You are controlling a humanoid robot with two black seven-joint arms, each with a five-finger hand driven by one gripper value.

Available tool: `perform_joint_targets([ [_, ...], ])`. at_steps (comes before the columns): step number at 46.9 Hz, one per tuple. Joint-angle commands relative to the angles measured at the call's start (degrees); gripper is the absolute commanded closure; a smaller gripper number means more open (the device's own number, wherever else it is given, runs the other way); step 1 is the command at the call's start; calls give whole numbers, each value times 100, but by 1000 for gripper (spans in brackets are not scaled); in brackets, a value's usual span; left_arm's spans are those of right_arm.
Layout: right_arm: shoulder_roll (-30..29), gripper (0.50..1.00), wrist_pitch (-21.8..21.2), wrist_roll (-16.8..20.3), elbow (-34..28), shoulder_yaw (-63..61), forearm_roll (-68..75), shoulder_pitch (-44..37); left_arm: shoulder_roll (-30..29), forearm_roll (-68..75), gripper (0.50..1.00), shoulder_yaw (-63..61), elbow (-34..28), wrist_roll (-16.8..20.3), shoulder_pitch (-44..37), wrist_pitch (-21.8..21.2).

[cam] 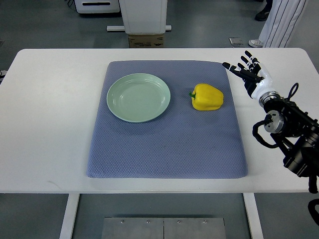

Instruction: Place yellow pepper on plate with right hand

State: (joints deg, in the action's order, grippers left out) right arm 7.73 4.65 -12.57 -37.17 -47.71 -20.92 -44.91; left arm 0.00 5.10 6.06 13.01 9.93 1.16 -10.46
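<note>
A yellow pepper [207, 97] with a green stem lies on its side on the blue-grey mat [167, 144], right of centre. A pale green plate [138, 97] sits bare on the mat's left part, a short gap from the pepper. My right hand [245, 69] hovers over the white table just off the mat's far right corner, fingers spread and holding nothing. It is to the right of the pepper and slightly farther back, not touching it. Its arm comes in from the lower right edge.
The white table [45, 124] extends around the mat on all sides. Beyond the far edge stand a white machine base [143, 17] with a cardboard box and, at the top right, a person's striped clothing [281, 22] and shoe.
</note>
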Motion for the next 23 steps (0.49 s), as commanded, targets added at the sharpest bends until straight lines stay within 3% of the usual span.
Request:
perform_joint_targets([
  [1, 0, 500, 1, 0, 0, 8, 0, 9, 0, 0, 500, 0, 0, 0, -19, 0],
  [23, 0, 500, 1, 0, 0, 8, 0, 9, 0, 0, 500, 0, -9, 0, -37, 0],
])
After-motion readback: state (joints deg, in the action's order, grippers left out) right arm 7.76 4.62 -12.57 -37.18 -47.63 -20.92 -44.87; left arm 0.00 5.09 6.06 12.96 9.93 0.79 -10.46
